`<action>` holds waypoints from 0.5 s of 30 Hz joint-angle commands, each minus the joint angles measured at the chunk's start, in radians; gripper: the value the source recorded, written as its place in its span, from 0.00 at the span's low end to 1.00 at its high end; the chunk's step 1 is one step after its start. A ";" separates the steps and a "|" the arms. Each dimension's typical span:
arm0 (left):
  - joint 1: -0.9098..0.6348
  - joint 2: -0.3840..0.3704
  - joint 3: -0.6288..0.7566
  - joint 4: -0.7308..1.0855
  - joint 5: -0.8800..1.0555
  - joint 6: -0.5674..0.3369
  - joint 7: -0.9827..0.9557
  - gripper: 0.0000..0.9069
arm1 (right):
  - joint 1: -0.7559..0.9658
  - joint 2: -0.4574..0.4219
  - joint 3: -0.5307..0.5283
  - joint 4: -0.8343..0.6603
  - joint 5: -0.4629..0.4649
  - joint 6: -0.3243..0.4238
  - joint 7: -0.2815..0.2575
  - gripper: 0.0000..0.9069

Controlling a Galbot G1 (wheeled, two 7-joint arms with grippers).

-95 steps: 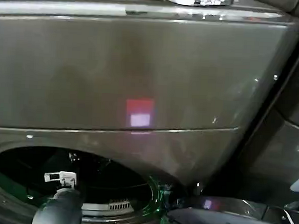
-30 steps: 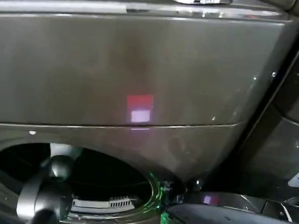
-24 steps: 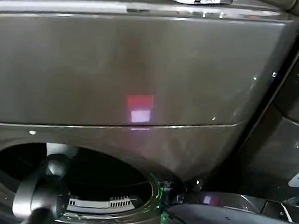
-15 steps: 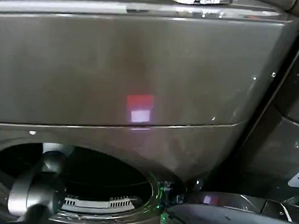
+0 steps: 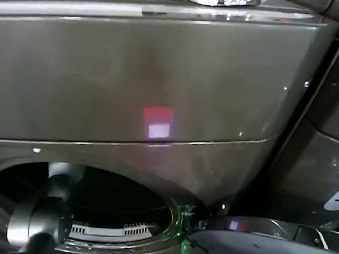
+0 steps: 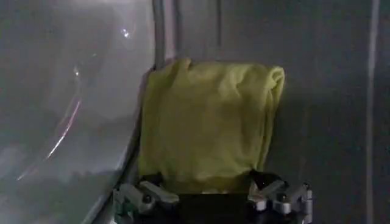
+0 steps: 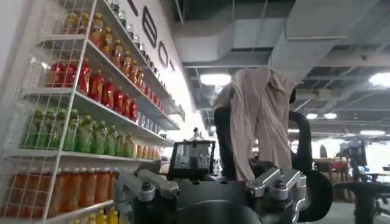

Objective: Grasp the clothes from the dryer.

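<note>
White wire shelves (image 7: 79, 115) run along the wall, rows of red, green and orange bottles (image 7: 91, 85) on them; out from the shelves a beige cloth (image 7: 259, 122) hangs, ceiling lights (image 7: 213, 79) glowing above and beyond it

The left arm (image 5: 37, 225) reaches forward, its claw (image 6: 213, 198) spread open; right claw (image 7: 213, 185) open too.

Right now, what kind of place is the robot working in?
Probably a demo or lab hall staged as a laundry and shop: a front-loading dryer holding the clothes, retail shelves of bottled drinks, exposed ceiling ducts.
</note>
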 commanded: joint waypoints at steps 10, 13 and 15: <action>0.009 0.007 -0.039 0.048 -0.059 -0.021 0.090 0.00 | -0.006 0.003 -0.008 -0.009 -0.006 0.007 -0.002 1.00; 0.007 0.011 -0.034 0.041 -0.069 -0.021 0.068 0.00 | -0.002 -0.002 -0.007 -0.028 -0.006 0.008 -0.004 1.00; 0.009 0.015 -0.026 0.030 -0.065 -0.016 0.056 0.00 | 0.001 -0.002 -0.011 -0.036 -0.004 0.006 -0.005 1.00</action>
